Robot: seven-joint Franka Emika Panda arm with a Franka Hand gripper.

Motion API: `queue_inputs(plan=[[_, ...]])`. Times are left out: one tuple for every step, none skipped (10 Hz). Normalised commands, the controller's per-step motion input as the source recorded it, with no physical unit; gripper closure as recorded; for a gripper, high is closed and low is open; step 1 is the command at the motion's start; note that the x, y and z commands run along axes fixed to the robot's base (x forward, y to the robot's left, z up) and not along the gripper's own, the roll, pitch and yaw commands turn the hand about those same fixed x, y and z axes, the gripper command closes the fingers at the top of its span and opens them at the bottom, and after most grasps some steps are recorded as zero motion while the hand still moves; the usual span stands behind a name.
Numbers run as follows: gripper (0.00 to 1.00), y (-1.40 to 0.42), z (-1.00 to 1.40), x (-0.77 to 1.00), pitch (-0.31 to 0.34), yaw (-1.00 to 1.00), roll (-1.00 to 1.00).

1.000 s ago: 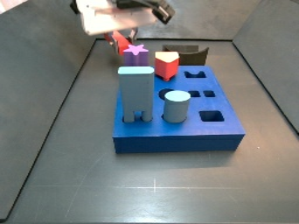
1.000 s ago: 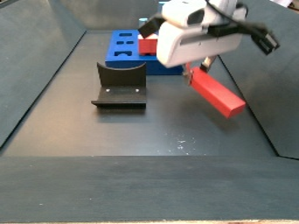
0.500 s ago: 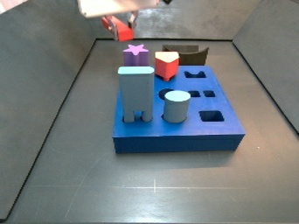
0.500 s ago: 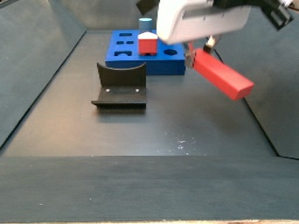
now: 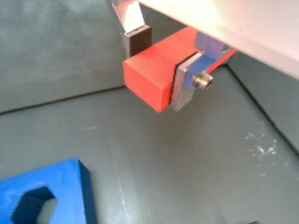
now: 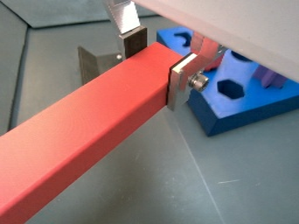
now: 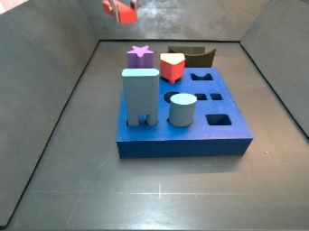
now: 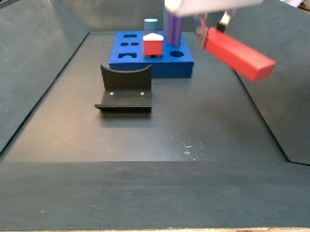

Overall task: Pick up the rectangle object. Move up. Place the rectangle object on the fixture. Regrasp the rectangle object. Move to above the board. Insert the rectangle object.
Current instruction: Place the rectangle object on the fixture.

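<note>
High above the floor, the gripper (image 5: 162, 61), jaws pinching the rectangle object (image 8: 238, 53), has risen further.

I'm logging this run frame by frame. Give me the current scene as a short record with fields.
gripper: raised above the floor, shut on the rectangle object
rectangle object: red, held near one end, tilted, off the floor
fixture: on the floor, nothing in it
board: blue, holding a light-blue block, a cylinder and other pieces
stage: lift done, placing not yet
</note>
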Motion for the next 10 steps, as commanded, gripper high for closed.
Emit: queue_inputs(plan=[[1.0, 0.02, 0.52, -0.01, 0.067, 0.0, 0.1], [1.0, 0.02, 0.37, 0.0, 0.076, 0.0, 0.1], [1.0, 0.02, 0.22, 0.0, 0.088, 0.01, 0.1], [1.0, 0.22, -0.02, 1.0, 0.109, -1.0, 0.05], [1.0, 0.22, -0.04, 1.0, 0.114, -1.0, 0.04], [1.0, 0.21, -0.04, 1.0, 0.125, -1.0, 0.01], [1.0, 0.19, -0.03, 1.0, 0.15, -1.0, 0.0], [1.0, 0.18, -0.03, 1.0, 0.185, -1.0, -0.01], [1.0, 0.18, -0.03, 1.0, 0.213, -0.97, -0.01], [1.0, 0.16, -0.02, 1.0, 0.204, -0.55, -0.03]])
